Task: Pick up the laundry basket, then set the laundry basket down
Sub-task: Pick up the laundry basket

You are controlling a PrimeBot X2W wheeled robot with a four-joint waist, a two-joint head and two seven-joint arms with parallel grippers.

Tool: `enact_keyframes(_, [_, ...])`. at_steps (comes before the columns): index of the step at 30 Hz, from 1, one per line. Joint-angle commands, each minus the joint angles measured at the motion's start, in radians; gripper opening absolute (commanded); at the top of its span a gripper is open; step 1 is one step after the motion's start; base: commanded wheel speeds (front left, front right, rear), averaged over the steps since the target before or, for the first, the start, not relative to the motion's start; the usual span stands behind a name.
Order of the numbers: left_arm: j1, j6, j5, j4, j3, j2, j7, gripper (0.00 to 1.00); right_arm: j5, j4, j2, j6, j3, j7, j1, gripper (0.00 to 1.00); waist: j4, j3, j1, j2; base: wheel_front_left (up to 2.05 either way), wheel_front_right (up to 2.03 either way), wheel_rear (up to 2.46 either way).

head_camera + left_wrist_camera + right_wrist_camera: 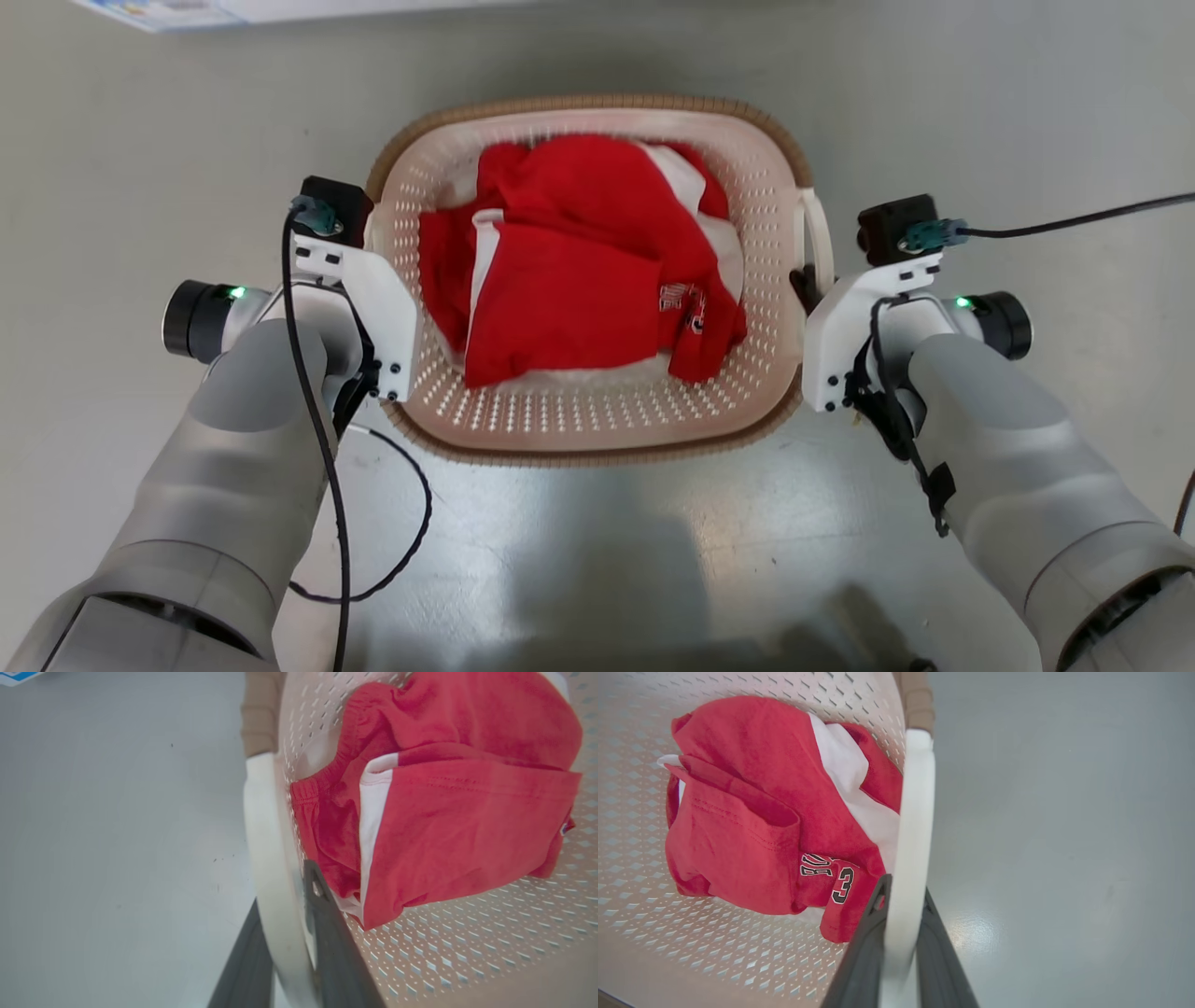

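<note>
The laundry basket [597, 415] is cream-white with perforated walls and a brown woven rim, and it sits centred between my two arms in the head view. My left gripper [372, 241] is at its left side. In the left wrist view the left gripper [286, 938] is shut on the white side handle [259, 830], one dark finger on each side of it. My right gripper [805, 280] is at the right side. The right wrist view shows the right gripper [901, 945] shut on the other white handle [914, 821]. Whether the basket is off the floor I cannot tell.
Red and white clothes [579, 271] lie bunched inside the basket. Smooth grey floor [140, 168] surrounds it on all sides. A white and blue flat object [168, 13] lies at the top edge of the head view, left of centre. Black cables [327, 485] hang from both wrists.
</note>
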Motion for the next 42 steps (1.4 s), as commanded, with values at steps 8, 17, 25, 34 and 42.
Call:
enact_keyframes(8, [0.092,-0.022,-0.013,-0.006,-0.016,0.038,0.098,0.00,0.061,-0.071,0.013,0.000,0.088,0.110,0.107,0.00,-0.022,-0.179,0.0000,0.0000,0.00,0.00,0.00])
enact_keyframes(17, [0.198,-0.032,-0.052,-0.006,-0.040,0.016,0.187,0.00,0.132,-0.116,0.001,0.000,0.163,0.228,0.186,0.00,-0.035,-0.382,0.0000,0.0000,0.00,0.00,0.00])
enact_keyframes(25, [0.319,-0.032,-0.109,-0.029,-0.091,-0.002,0.248,0.00,0.194,-0.140,-0.010,0.000,0.225,0.298,0.273,0.00,-0.042,-0.570,0.0000,0.0000,0.00,0.00,0.00])
enact_keyframes(34, [0.434,-0.032,-0.178,-0.077,-0.158,-0.008,0.302,0.00,0.249,-0.157,-0.021,0.000,0.291,0.377,0.346,0.00,-0.042,-0.752,0.0000,0.0000,0.00,0.00,0.00])
enact_keyframes(42, [0.481,-0.033,-0.235,-0.113,-0.211,0.011,0.334,0.00,0.285,-0.170,-0.022,0.000,0.333,0.412,0.371,0.00,-0.052,-0.832,0.0000,0.0000,0.00,0.00,0.00])
